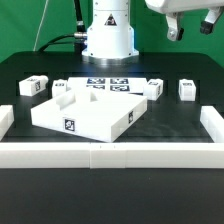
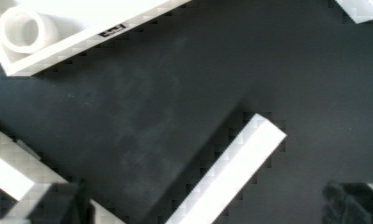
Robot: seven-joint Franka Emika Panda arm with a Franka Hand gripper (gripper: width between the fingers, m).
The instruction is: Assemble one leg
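Four white legs with black-and-white tags lie on the black table: two at the exterior view's left [image 1: 33, 87] [image 1: 60, 90] and two at its right [image 1: 153, 88] [image 1: 187, 91]. The large flat white square piece [image 1: 85, 113] lies in front of the left pair. My gripper [image 1: 184, 24] hangs high above the table's right side, away from every part. In the wrist view my gripper [image 2: 197, 206] is open and empty, with its dark fingers [image 2: 37, 205] far apart. A white part [image 2: 41, 38] with a round end and a small tag shows there; I cannot tell which part it is.
The marker board [image 1: 110, 85] lies flat before the robot base [image 1: 107, 35]. Low white walls border the table at the front [image 1: 110, 155], the left [image 1: 5, 120] and the right [image 1: 212, 126]. A white bar [image 2: 236, 165], probably a wall, crosses the wrist view under the gripper.
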